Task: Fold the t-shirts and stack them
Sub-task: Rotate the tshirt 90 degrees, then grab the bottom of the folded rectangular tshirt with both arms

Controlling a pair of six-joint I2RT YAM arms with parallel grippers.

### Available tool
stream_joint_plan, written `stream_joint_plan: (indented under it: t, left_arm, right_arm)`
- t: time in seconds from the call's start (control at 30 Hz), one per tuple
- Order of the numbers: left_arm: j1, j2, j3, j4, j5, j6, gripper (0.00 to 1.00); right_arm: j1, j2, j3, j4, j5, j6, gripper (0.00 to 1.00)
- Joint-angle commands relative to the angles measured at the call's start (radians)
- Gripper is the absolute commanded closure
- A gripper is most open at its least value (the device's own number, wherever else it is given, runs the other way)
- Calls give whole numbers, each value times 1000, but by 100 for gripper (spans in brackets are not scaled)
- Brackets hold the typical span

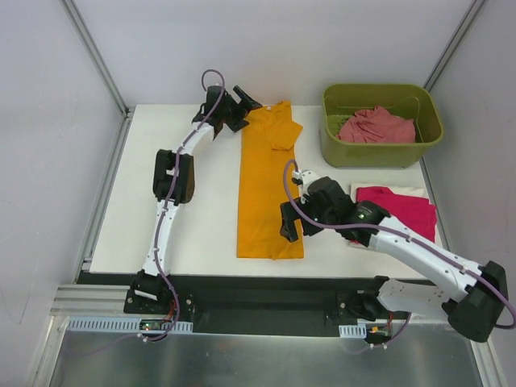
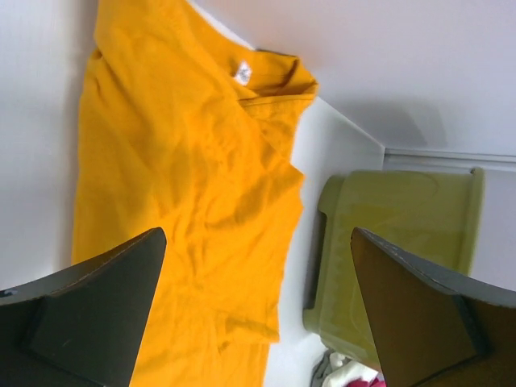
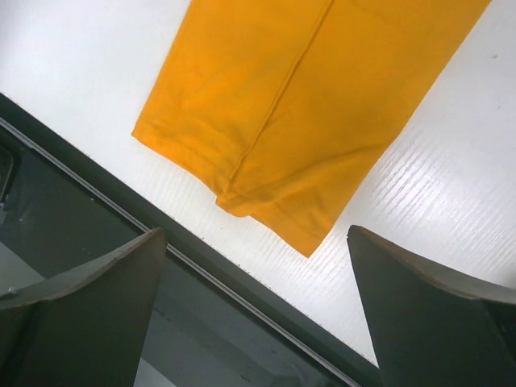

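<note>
The orange-yellow t-shirt (image 1: 268,181) lies folded lengthwise into a long strip down the table's middle, collar at the far end (image 2: 266,76), hem near the front edge (image 3: 282,201). My left gripper (image 1: 242,103) is open and empty above the collar's left side. My right gripper (image 1: 290,226) is open and empty just right of the hem. The magenta t-shirt (image 1: 399,208) lies folded at the right, partly under my right arm. The salmon-pink t-shirt (image 1: 376,126) is crumpled in the bin.
The olive-green bin (image 1: 381,149) stands at the back right and also shows in the left wrist view (image 2: 403,242). A white cloth (image 1: 387,189) lies under the magenta shirt. The table's dark front edge (image 3: 242,298) is close below my right gripper.
</note>
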Motion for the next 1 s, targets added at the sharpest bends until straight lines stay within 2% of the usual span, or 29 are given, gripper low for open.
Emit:
stream_joint_plan:
  t: [0.0,0.2,0.27,0.3,0.33,0.37,0.4,0.43,0.5,0.53,0.73,0.83,0.97]
  left_arm:
    - [2,-330,-85,24,-18,140,1]
    - [1,-603,-329,-32,68,247,1]
    - [1,-684,-484,-50,113,258,1]
    - [1,-771,-551,-50,122,244,1]
    - [-1,-815,-690,-50,137,232,1]
    - [-2,-860,-760,-50,142,224,1]
    - [-10,-944,-829,-50,142,224,1]
    - [-18,-987,-962,-50,137,224,1]
    - [-45,-1103,-1088,-50,110,230,1]
    - [-57,-1142,-1204,-50,104,235,1]
    - [-137,-1391,-1606,-121,70,186,1]
    - [-197,-1478,-1742,-147,77,143,0]
    - [-260,-1554,-1848,-168,73,97,2]
  right_arm:
    - [-1,-156,-52,117,56,13,0]
    - [-4,-190,-86,63,133,49,0]
    - [-6,-198,-93,48,145,44,0]
    - [-6,-205,-98,46,153,39,0]
    - [-6,-212,-101,42,156,32,0]
    - [-6,-228,-110,39,153,21,0]
    - [-9,-235,-115,34,154,19,0]
    - [-7,-239,-119,25,172,21,1]
    - [-15,-247,-133,13,185,30,0]
    - [-18,-247,-139,10,177,32,0]
    - [-21,-213,-210,25,48,50,1]
    - [-21,-184,-241,19,45,67,0]
    - [-26,-141,-276,33,-22,82,0]
